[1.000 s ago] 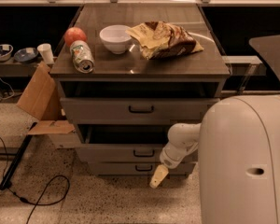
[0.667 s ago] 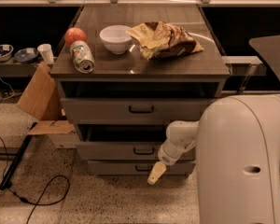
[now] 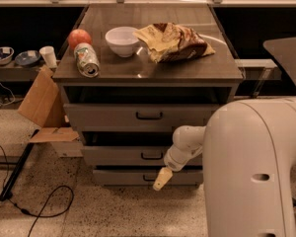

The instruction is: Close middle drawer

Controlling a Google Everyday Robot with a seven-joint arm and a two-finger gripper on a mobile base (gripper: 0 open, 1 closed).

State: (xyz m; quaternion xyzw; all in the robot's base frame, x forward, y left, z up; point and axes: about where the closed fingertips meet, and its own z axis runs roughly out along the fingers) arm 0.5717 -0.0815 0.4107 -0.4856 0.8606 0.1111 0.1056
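Note:
The middle drawer (image 3: 123, 155) is the second grey front of the cabinet, with a small dark centre handle (image 3: 152, 156). It stands slightly out, with a dark gap above its front. My gripper (image 3: 160, 179) is cream-coloured and hangs at the end of the white arm (image 3: 185, 144). It sits just below and to the right of the middle drawer's handle, in front of the lowest drawer (image 3: 118, 177). The arm crosses the right half of the middle drawer's front. The upper drawer (image 3: 108, 116) with a wider black handle is above.
On the cabinet top (image 3: 187, 70) lie an apple (image 3: 79, 36), a tipped can (image 3: 87, 59), a white bowl (image 3: 122, 41) and a chip bag (image 3: 175, 42). A cardboard box (image 3: 39, 102) and cables (image 3: 34, 206) are on the floor at left. My white body (image 3: 256, 172) fills the right.
My gripper has moved a little up and to the left, closer to the middle drawer's front. The things on the cabinet top have not moved.

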